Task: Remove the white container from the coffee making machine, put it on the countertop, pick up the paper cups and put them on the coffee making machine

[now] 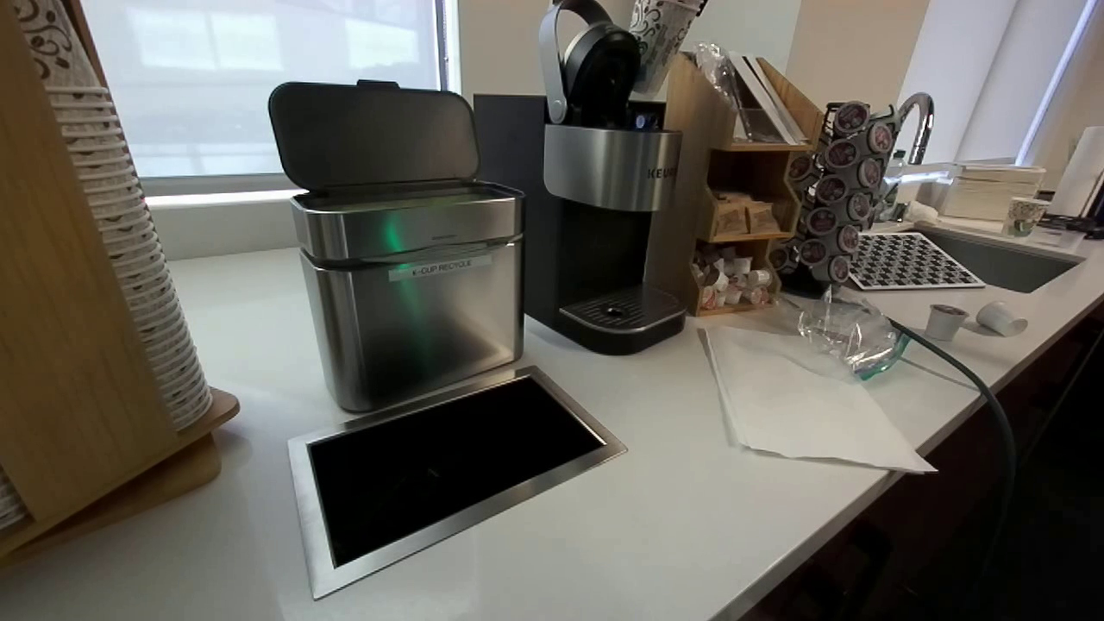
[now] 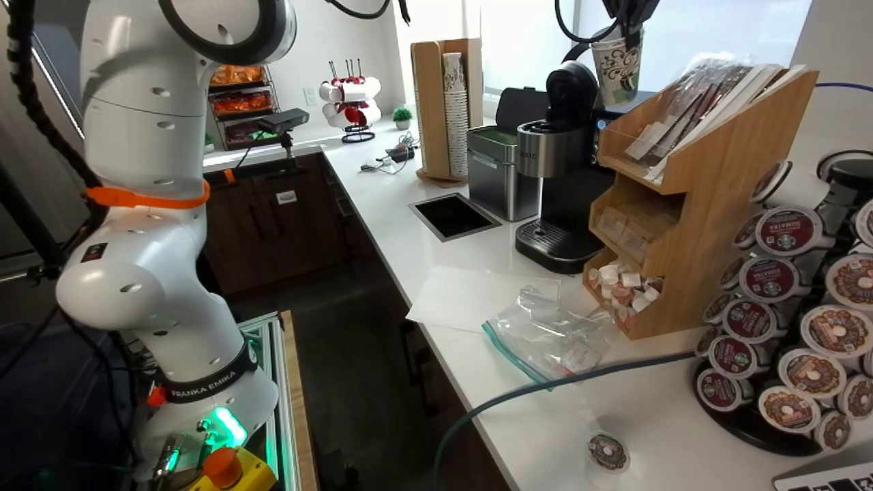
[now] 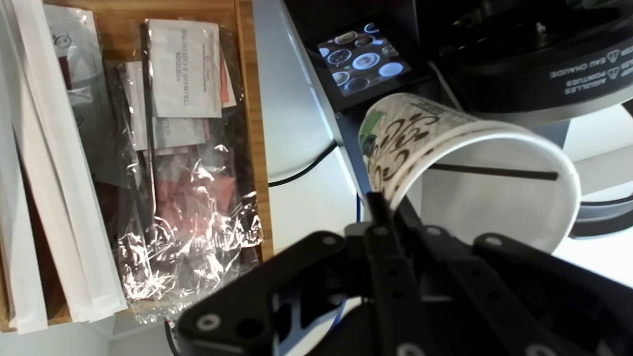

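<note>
One short, whitish paper cup (image 2: 617, 71), brown scrollwork and green print, tilted, mouth up: I am holding it in the air, my jaws clamping its wall at the rim, just beside the top of one upright brushed-steel and black coffee making machine (image 1: 611, 168), contact between the two being unclear. In both exterior views the machine is standing on a long, smooth white worktop (image 1: 668, 492), between one boxy, open-lidded steel bin (image 1: 414, 302) and one stepped light-wood organizer (image 2: 723, 225). One white paper sheet (image 1: 793, 397) and one clear, teal-edged plastic bag (image 2: 545, 334) are lying nearby.
</note>
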Available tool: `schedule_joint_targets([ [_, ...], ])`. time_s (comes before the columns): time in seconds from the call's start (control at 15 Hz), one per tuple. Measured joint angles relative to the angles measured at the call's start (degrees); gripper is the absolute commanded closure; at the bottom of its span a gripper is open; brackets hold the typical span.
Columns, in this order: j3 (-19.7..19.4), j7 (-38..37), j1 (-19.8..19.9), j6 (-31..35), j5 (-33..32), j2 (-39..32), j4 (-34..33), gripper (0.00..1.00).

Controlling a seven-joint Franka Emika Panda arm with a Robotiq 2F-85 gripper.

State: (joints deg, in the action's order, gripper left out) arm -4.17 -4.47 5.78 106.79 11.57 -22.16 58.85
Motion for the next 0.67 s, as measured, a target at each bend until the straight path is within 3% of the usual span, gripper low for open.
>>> schedule_joint_targets([
  [0.53, 0.0, 0.48, -0.36, 0.0, -0.61, -2.48, -2.72, 0.98],
  [0.6, 0.0, 0.5, -0.38, 0.0, -0.62, -2.72, -3.06, 0.87],
  [0.67, 0.0, 0.51, -0.39, 0.0, -0.63, -2.97, -3.4, 0.69],
])
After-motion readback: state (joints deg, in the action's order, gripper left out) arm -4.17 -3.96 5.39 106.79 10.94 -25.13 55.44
